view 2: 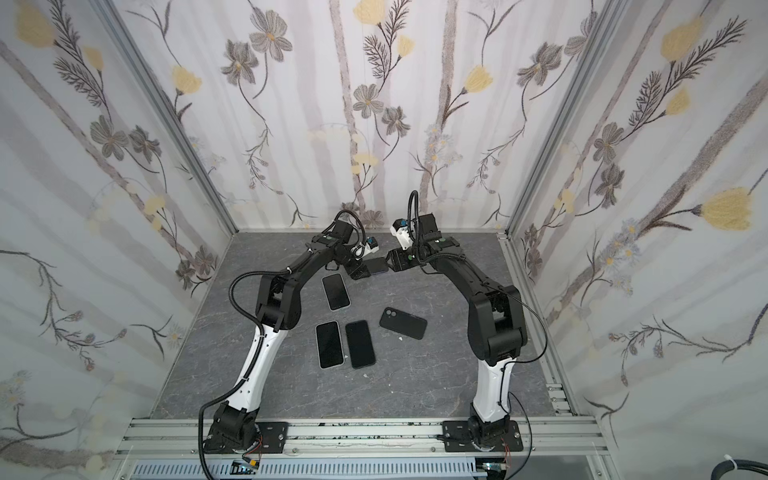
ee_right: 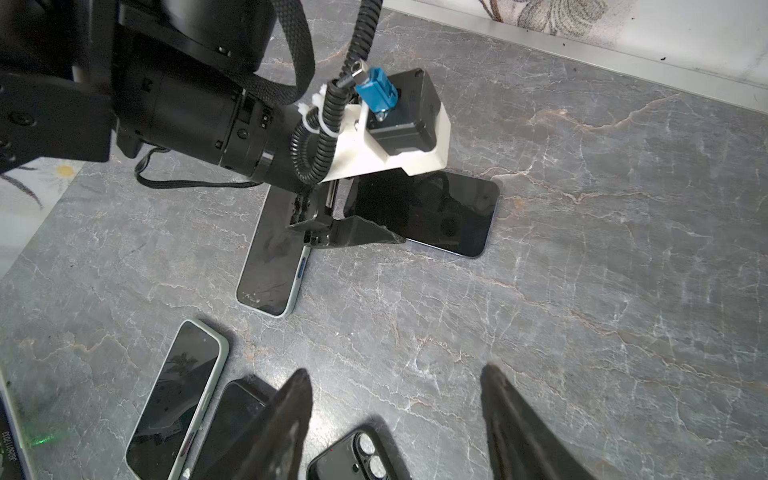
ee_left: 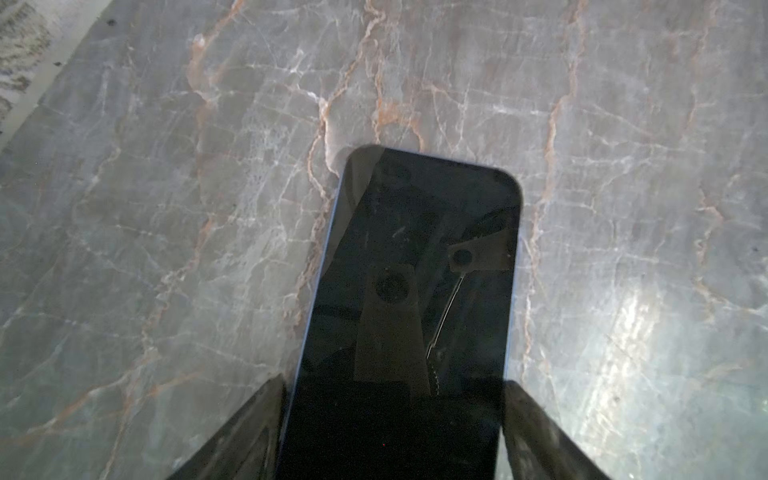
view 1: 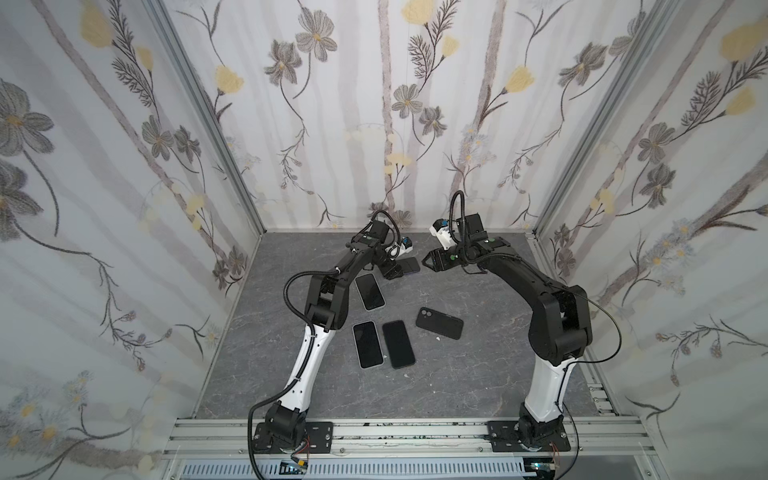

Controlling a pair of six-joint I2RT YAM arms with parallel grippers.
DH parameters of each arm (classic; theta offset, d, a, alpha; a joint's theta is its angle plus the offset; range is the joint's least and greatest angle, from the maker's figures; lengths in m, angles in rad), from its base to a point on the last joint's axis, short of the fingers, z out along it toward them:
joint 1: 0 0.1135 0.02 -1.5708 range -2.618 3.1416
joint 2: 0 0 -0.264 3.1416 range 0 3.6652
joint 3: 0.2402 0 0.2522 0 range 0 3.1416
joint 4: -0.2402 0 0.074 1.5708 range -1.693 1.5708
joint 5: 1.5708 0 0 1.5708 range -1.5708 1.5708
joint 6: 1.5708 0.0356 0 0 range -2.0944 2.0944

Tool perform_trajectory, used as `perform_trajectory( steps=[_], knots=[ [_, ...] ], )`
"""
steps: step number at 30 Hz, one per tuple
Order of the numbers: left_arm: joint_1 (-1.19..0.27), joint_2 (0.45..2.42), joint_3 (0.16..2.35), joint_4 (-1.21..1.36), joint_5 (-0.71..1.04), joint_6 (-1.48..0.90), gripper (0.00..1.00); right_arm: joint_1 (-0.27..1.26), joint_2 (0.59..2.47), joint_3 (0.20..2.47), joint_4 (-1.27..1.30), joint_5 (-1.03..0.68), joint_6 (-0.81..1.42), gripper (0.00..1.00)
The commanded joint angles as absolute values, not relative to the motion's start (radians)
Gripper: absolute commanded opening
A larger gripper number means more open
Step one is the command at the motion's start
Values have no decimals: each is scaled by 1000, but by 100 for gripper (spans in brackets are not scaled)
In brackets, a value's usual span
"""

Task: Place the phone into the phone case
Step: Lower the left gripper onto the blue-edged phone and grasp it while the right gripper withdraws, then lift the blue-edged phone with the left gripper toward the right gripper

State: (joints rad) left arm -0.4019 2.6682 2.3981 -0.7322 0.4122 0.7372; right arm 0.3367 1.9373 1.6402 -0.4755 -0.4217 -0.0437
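Observation:
A dark phone [view 1: 409, 265] with a blue rim lies screen up at the far middle of the table, also in the left wrist view [ee_left: 419, 257] and the right wrist view [ee_right: 440, 212]. My left gripper [ee_left: 394, 380] is closing on it, one finger at each long edge near its end; both top views show that gripper [view 1: 392, 272] low at the table. The black phone case [view 1: 439, 323], with a camera cut-out, lies empty nearer the front, apart from the phone. My right gripper [view 1: 428, 262] hovers open just right of the phone, holding nothing, with the case [ee_right: 353, 457] below it.
Three more phones lie screen up: one [view 1: 369, 291] beside the left arm, a pair [view 1: 367, 344] [view 1: 398, 343] side by side at the table's middle. Flowered walls close in three sides; a metal rail [view 1: 407, 432] runs along the front.

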Motion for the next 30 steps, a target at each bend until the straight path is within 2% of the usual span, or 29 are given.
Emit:
perform_trajectory(
  steps=[1,7,15,30],
  knots=[
    [-411,2694,2392,-901,323,814,73,337,1944,1657,-498,-403,-63,65],
    [-411,2685,2388,-897,322,817,61,336,1941,1667,-508,-386,-65,65],
    [-406,2600,2311,-810,356,816,52,337,1916,1661,-509,-357,-64,65],
    [-402,2522,2218,-726,392,811,46,337,1901,1649,-502,-353,-49,65]
  ],
)
